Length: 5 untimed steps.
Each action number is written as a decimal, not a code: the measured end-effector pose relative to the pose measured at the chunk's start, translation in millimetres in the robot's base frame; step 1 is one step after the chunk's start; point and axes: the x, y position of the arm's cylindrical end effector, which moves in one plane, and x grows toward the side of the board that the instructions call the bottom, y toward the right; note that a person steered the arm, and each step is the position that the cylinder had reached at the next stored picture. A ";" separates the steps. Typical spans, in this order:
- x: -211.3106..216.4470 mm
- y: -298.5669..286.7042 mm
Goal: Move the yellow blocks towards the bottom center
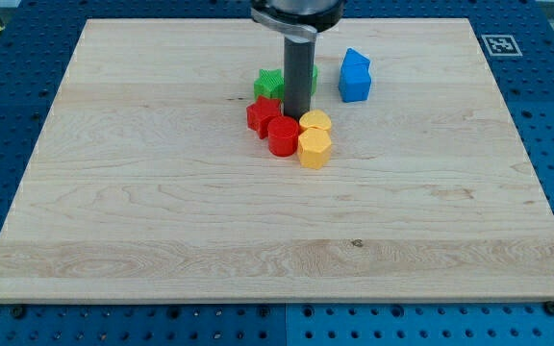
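Note:
Two yellow blocks sit just above the board's middle: a heart-like one [315, 121] and, touching it below, a hexagonal one [314, 148]. My tip [295, 116] stands right at the upper left of the yellow heart-like block, between it and the red blocks. A red cylinder [282, 135] touches the yellow hexagon's left side. A red star-like block [262, 116] lies to the left of the tip.
A green block [269, 84] lies behind the rod at the view's top, partly hidden, with a green bit showing right of the rod. A blue block [355, 76] stands to the upper right. The wooden board [162, 221] lies on a blue perforated table.

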 end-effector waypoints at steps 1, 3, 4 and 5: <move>13.1 0.9; 33.2 2.8; 11.4 2.8; -1.7 9.1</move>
